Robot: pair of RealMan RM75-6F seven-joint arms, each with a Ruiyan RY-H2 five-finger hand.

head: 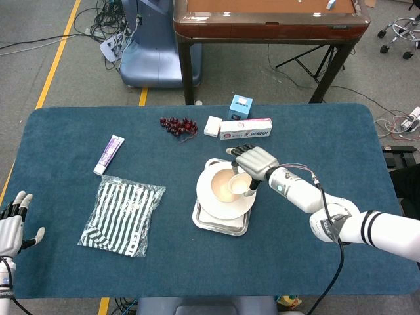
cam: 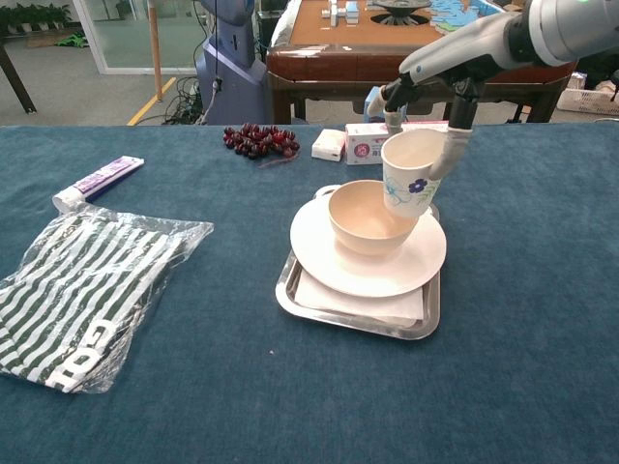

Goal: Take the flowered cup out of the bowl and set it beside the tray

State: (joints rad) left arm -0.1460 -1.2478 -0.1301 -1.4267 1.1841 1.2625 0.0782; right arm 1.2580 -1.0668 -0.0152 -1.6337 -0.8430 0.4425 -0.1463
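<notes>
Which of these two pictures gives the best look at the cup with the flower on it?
The chest view: the flowered cup shows side-on, blue flower visible, tilted, pinched at its rim by the right hand over the bowl. The head view looks down on it, so the hand hides part and no flower shows.

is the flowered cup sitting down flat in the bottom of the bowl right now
No: in the chest view the right robot hand holds the flowered cup tilted, its base at the rim of the bowl.

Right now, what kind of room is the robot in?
Probably a lab or workshop, not a home: loose cables lie on the floor, yellow floor tape marks lanes, and a blue machine base stands behind the table.
</notes>
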